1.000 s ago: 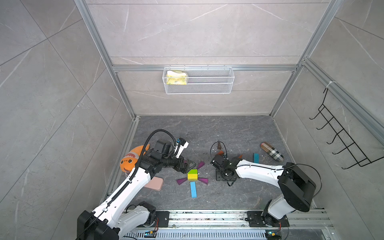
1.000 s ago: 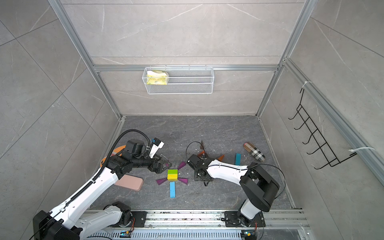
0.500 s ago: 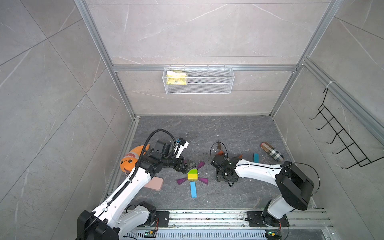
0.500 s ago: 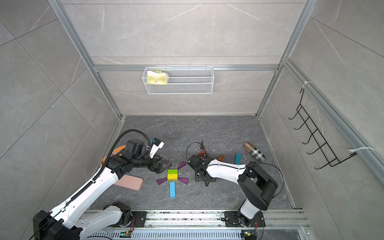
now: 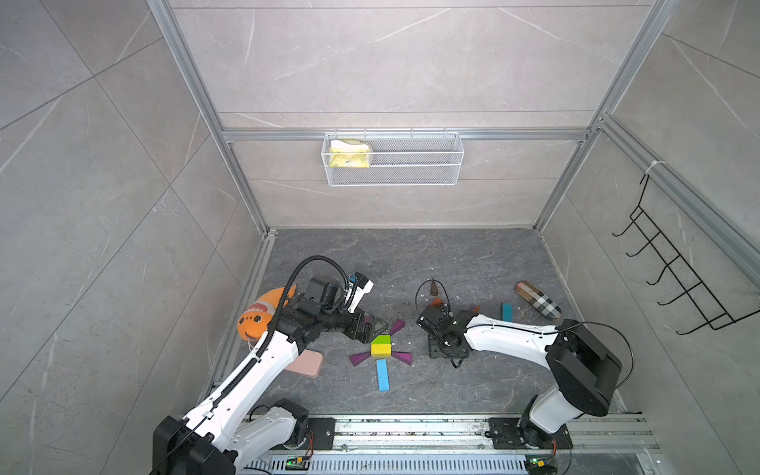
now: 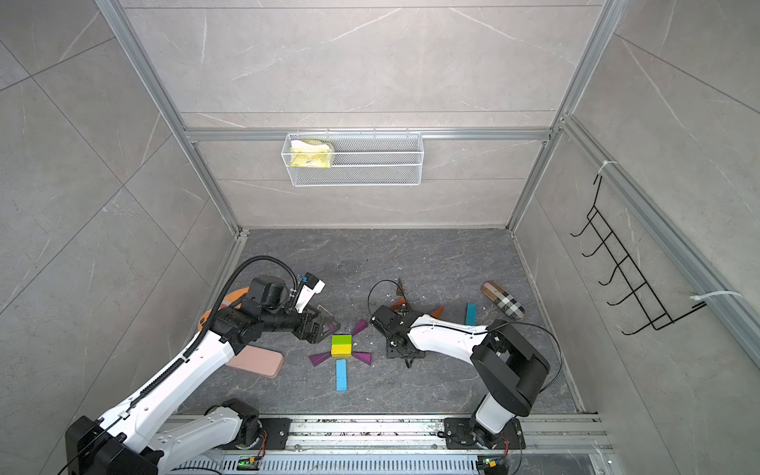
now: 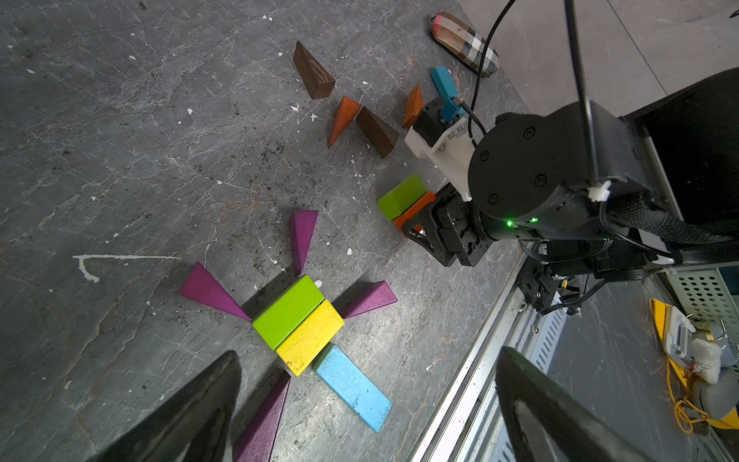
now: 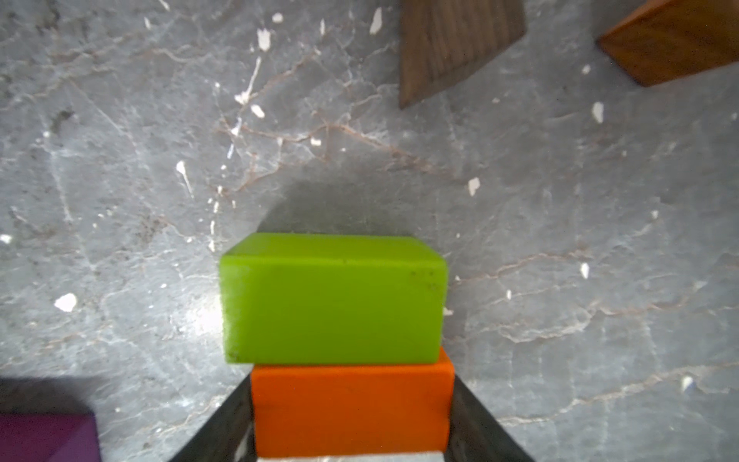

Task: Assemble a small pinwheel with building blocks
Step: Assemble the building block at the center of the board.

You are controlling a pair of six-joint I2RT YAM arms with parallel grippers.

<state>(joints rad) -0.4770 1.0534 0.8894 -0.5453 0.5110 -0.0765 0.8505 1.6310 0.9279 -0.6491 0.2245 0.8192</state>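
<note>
right gripper [image 8: 352, 384] flanks orange brick [image 8: 352, 416].

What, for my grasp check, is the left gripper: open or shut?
Open: the left gripper holds nothing, its fingers wide apart.

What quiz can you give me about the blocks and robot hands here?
1. How many purple wedges surround the yellow brick and the green brick beside it?
2. True or false: the left hand holds a block.
3. Which brick sits between the right hand's fingers? A green, B orange, C yellow.
Key: 1 four; 2 false, it is open and empty; 3 B, the orange brick.
</note>
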